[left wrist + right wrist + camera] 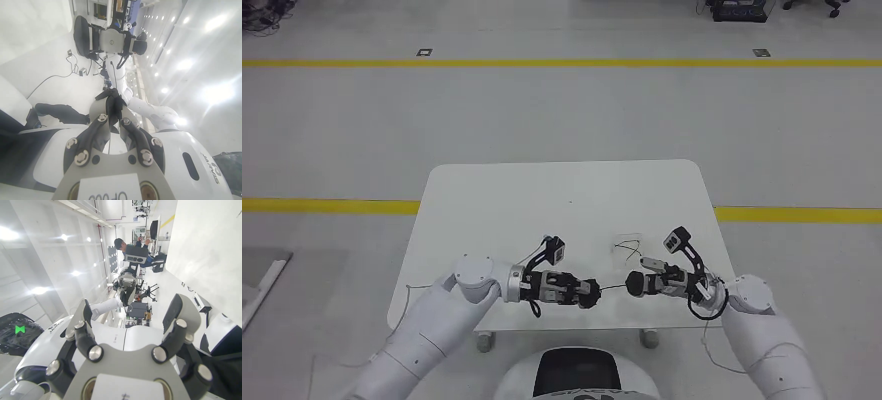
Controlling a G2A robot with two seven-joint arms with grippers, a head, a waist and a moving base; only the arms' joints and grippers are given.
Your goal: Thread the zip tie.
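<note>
Facing each other above the front part of the table [562,190], the left gripper [589,293] and the right gripper [634,284] are near, tip toward tip, in the top view. Between them runs a thin dark line, the zip tie [612,288]. It comes out of the left gripper and reaches toward the right one. A thin loop [627,245] lies on the table near them, possibly a second tie, but it is too small to tell.

In the left wrist view, the left gripper [113,108] has its jaws pressed together on the zip tie [109,144], whose strap sticks out forward past the fingertips.

In the right wrist view, the right gripper [131,301] stands wide open and holds nothing. The left gripper [125,297] is farther off, closed.

I judge the risk like this: the tie is held at one side only, and the strap is thin and flexible. If the right jaws close off-line, they may push the free end aside or bend it. Then the tip will not meet the slot of the head.
</note>
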